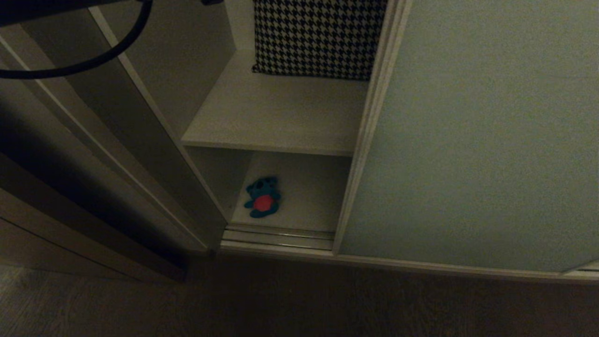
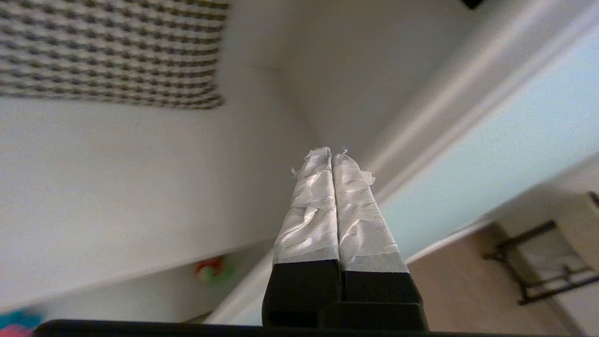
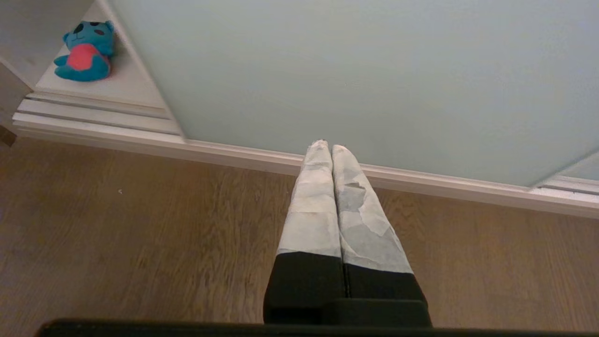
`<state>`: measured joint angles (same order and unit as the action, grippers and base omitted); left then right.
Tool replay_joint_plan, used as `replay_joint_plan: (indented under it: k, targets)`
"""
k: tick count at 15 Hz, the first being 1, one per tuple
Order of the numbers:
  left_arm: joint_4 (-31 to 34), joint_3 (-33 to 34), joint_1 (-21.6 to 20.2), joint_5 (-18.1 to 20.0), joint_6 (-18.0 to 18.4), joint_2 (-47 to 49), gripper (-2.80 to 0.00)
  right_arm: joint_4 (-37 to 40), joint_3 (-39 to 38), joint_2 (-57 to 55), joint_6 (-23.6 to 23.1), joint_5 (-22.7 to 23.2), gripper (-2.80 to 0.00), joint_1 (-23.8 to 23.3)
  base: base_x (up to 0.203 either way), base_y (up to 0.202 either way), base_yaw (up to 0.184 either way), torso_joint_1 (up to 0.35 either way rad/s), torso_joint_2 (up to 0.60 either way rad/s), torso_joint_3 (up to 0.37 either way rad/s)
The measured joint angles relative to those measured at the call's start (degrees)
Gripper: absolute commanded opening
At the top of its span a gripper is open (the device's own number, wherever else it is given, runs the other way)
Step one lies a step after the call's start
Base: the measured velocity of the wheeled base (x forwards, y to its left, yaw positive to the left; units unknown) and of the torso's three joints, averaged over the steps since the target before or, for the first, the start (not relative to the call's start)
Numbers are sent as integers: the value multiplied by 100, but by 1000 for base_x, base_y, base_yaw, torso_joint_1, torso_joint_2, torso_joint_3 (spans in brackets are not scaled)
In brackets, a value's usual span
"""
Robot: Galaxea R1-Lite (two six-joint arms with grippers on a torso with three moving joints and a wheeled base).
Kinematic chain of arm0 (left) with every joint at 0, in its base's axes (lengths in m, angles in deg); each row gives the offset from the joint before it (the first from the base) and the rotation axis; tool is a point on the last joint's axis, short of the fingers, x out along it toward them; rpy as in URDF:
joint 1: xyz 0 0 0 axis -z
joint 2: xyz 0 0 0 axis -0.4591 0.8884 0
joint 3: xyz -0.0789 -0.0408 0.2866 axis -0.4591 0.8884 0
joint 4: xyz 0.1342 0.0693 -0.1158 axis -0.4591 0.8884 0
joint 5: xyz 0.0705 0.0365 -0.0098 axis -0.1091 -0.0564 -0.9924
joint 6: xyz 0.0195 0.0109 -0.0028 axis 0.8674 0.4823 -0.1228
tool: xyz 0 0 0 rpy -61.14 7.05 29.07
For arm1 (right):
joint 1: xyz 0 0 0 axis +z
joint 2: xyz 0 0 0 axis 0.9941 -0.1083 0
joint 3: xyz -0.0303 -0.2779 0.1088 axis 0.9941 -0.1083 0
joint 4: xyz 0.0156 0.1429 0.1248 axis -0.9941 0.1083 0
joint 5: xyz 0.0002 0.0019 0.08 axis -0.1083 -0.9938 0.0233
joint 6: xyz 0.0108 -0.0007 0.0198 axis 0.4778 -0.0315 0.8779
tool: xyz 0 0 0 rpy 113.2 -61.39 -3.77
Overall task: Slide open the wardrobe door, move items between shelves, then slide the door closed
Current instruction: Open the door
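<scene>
Pale grey-green and matte, the sliding wardrobe door (image 1: 472, 140) with its thin metallic frame fills the 3 o'clock side of the head view, slid aside so the compartment at 12 o'clock is open. On the bottom white shelf (image 1: 304, 206) lies the small teal-blue plush bear with a red belly (image 1: 263, 197), flat on its back near the left wall. The upper white shelf (image 1: 276, 117) holds only a black-and-white houndstooth cushion (image 1: 318, 37) at the back. In the left wrist view there's a green-and-red blur low down, probably the frog toy (image 2: 213, 270), can't say which board it's on.

The left gripper (image 2: 331, 154) is up by the door frame with its taped fingers pressed together, nothing held. The right gripper (image 3: 327, 146) hangs over the brown wood floor (image 3: 140, 234), fingers together too, empty.

My take: next is sliding the door further open to the right. For the toy after that, open the gripper wide first, come in low under the upper board, and pinch the bear's belly.
</scene>
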<state>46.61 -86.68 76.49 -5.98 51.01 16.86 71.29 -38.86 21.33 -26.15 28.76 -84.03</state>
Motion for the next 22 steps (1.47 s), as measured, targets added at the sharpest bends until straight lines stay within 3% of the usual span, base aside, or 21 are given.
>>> replay_joint_plan:
  k: [3, 6, 9, 12, 14, 18, 22]
  targets:
    - [307, 136, -529, -116, -4, -395, -280, 2, 0, 0, 2, -4, -280, -2, 0, 0, 0, 0, 0, 0]
    - [847, 590, -1533, -85, 0, -1138, -280, 2, 0, 0, 0, -2, -280, -2, 0, 0, 0, 0, 0, 0]
    - [1555, 1600, -2882, 147, 34, -2242, -280, 2, 0, 0, 2, -2, -280, -2, 0, 0, 0, 0, 0, 0]
    - [1901, 3144, -3911, 391, 344, -3533, -280, 2, 0, 0, 2, -2, -280, -2, 0, 0, 0, 0, 0, 0]
    - [1938, 4398, -4235, 539, 639, -4508, -280, 2, 0, 0, 2, -2, -280, -2, 0, 0, 0, 0, 0, 0]
    - [1958, 6696, -4504, 775, 1075, -6550, -280, 5, 0, 0, 0, -2, -280, -2, 0, 0, 0, 0, 0, 0]
    - [1945, 8234, -4745, 1123, 1435, -8118, -280, 2, 0, 0, 0, -2, -280, -2, 0, 0, 0, 0, 0, 0]
